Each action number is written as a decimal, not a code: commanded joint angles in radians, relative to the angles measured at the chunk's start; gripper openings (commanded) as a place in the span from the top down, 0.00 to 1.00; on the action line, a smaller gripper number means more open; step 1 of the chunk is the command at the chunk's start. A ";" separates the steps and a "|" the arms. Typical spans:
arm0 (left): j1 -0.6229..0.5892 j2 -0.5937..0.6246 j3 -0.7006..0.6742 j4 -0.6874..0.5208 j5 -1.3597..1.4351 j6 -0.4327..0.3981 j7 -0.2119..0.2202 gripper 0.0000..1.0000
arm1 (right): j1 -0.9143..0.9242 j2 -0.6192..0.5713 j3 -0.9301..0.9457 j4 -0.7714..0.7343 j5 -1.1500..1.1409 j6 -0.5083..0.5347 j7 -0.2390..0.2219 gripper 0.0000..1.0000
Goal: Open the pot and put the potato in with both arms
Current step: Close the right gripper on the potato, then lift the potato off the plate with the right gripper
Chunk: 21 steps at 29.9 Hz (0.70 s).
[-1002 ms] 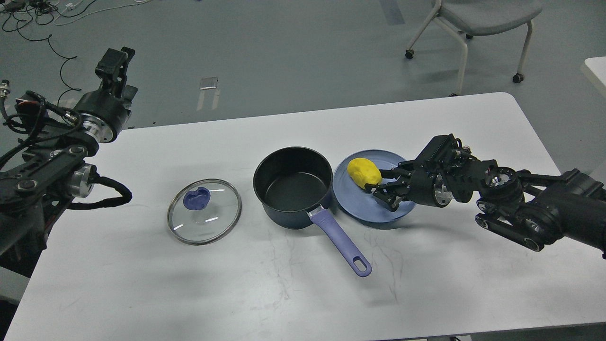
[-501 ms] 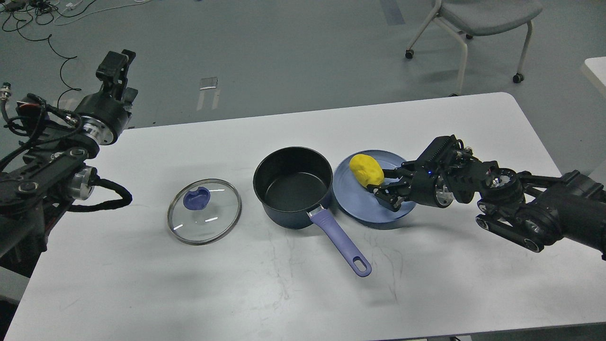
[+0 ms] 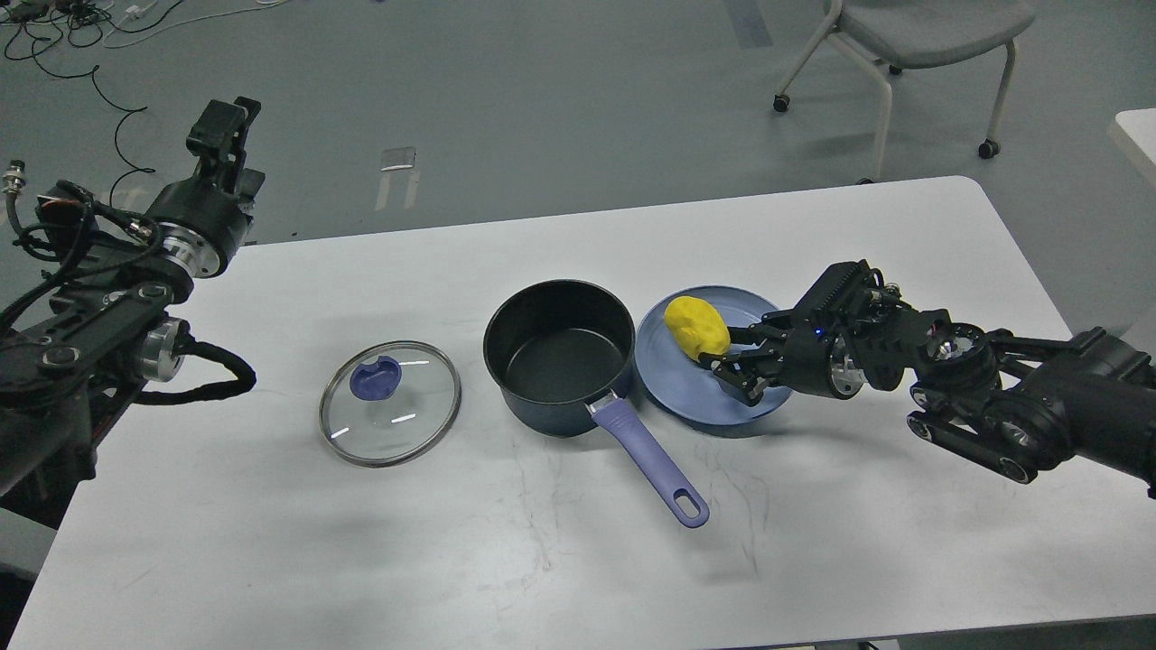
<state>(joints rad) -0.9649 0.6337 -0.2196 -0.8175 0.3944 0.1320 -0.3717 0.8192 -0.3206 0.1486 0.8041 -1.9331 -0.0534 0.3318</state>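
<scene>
While the left pincer point(image 3: 221, 122) hangs off the table's point(image 3: 542, 560) far-left corner, too dark to tell whether it is spread, the lid point(image 3: 389, 403) lies flat left of the open pot point(image 3: 557, 355). Just right, the potato point(image 3: 696, 327) sits on the plate point(image 3: 686, 388), the right pincer point(image 3: 730, 355) spread against it.

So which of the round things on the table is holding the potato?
The blue plate, right of the pot, carries the potato; the pot is empty and the glass lid lies flat, bare.

Grey floor point(image 3: 560, 99), black cables point(image 3: 81, 54) far left, grey wheeled chair point(image 3: 912, 36) far right
</scene>
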 commanded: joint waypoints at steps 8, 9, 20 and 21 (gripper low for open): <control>0.008 0.001 0.000 0.001 0.001 0.000 -0.003 0.02 | -0.003 -0.040 0.023 0.070 0.005 -0.008 0.001 0.57; 0.008 0.001 0.000 0.001 0.001 0.000 -0.003 0.02 | -0.003 -0.050 0.026 0.079 0.005 -0.008 0.001 0.57; 0.006 -0.002 0.000 0.001 0.001 0.001 -0.003 0.02 | 0.132 -0.155 0.065 0.224 0.019 -0.002 0.000 0.57; 0.006 -0.002 0.000 0.001 0.001 0.000 -0.003 0.02 | 0.146 -0.150 0.065 0.225 0.028 0.001 0.000 0.57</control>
<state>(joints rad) -0.9574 0.6320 -0.2194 -0.8160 0.3959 0.1328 -0.3744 0.9126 -0.4756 0.2134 1.0227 -1.9206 -0.0570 0.3313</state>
